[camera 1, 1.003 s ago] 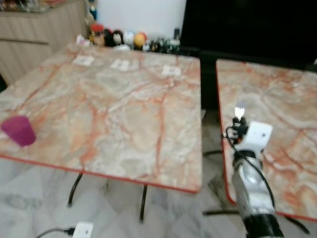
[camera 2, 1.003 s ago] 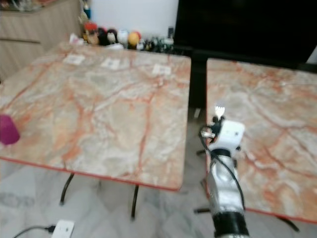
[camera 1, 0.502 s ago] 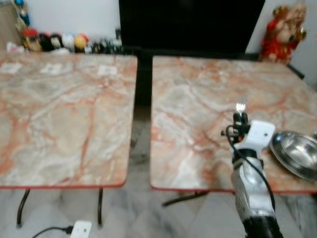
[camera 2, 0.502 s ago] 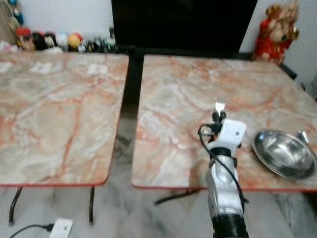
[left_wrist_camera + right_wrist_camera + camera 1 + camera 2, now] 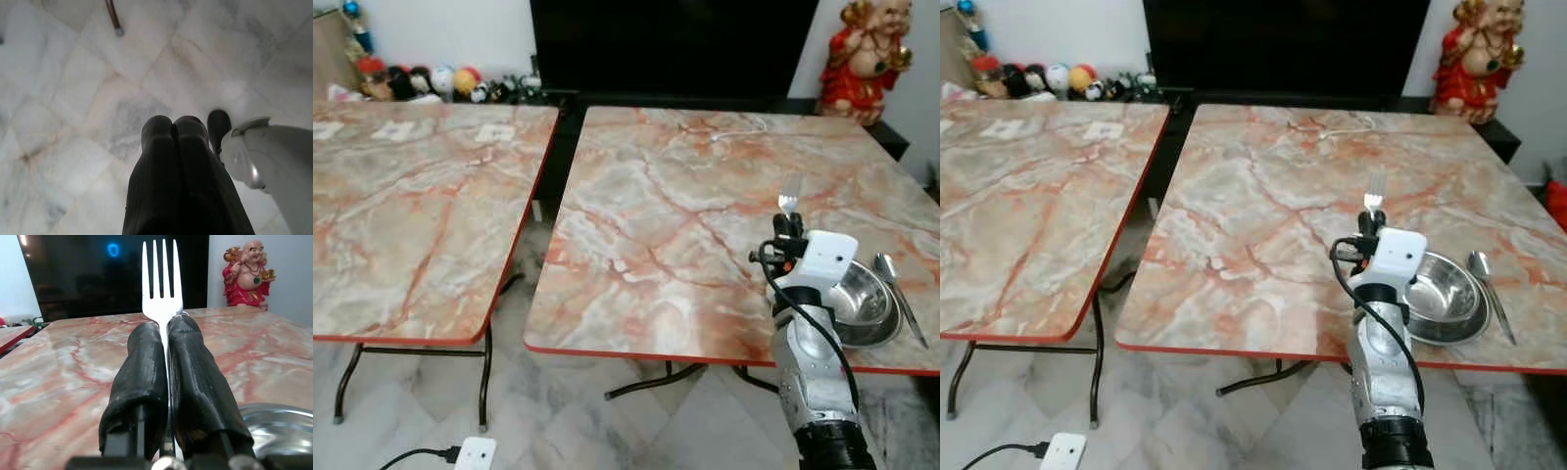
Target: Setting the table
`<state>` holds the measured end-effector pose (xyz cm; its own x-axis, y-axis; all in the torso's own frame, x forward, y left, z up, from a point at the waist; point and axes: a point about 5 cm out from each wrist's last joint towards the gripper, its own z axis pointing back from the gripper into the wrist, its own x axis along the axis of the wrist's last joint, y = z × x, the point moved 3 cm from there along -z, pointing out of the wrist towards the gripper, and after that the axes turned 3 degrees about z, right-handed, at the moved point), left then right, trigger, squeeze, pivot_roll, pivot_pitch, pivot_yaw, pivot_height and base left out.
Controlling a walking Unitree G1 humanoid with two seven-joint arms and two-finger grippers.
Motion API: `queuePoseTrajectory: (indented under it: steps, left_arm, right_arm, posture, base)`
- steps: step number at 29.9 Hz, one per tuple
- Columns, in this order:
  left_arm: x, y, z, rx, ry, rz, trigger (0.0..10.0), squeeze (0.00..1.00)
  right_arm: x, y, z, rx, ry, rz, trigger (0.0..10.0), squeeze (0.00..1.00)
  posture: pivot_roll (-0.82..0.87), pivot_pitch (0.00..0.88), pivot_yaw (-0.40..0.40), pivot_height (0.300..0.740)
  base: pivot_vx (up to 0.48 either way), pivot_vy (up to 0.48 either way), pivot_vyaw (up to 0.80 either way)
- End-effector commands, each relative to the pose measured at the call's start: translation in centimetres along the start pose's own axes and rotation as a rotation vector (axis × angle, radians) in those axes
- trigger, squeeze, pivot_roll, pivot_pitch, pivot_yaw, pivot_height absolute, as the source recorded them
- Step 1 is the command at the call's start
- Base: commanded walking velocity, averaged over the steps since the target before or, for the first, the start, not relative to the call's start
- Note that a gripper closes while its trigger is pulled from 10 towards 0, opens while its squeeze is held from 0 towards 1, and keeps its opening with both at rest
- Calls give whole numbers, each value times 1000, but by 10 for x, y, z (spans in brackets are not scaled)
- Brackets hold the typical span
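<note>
My right gripper (image 5: 787,221) is raised in front of me, shut on a silver fork (image 5: 161,284) that points forward, nearly level. It hovers over the right marble table (image 5: 666,215), just left of a steel bowl (image 5: 862,302) near the table's front right. A spoon (image 5: 893,284) lies on the table right of the bowl. In the right wrist view the fork handle is pinched between the two black fingers (image 5: 142,382), with the bowl's rim (image 5: 274,416) below. My left gripper (image 5: 172,129) hangs shut over the floor, holding nothing.
A second marble table (image 5: 401,206) stands to the left with a gap between the two. A black TV (image 5: 666,44) is behind, a red statue (image 5: 864,49) at back right, small figurines (image 5: 440,80) at back left. The white camera mount on my left wrist is held above the floor.
The view has swung right: the pink cup on the left table has slid out of view, and the right table, bowl and spoon have come in. The fork stays gripped.
</note>
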<state>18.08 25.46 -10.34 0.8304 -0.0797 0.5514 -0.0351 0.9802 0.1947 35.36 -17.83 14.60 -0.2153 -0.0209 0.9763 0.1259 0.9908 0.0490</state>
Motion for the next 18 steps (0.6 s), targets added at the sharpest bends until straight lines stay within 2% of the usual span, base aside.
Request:
queuePoseTrajectory:
  steps: [1, 18]
  left_arm:
    - [-2, -7, 0, -17, 9, 2, 10000, 0]
    - [-2, -8, 0, -18, 7, 3, 10000, 0]
  right_arm:
    - [2, -9, -1, -25, -1, 9, 10000, 0]
    - [0, -14, -2, -43, 10, 18, 10000, 0]
  posture:
    - [29, 11, -12, 740]
    - [26, 10, -12, 740]
  base:
    - [0, -480, 0]
    - [0, -480, 0]
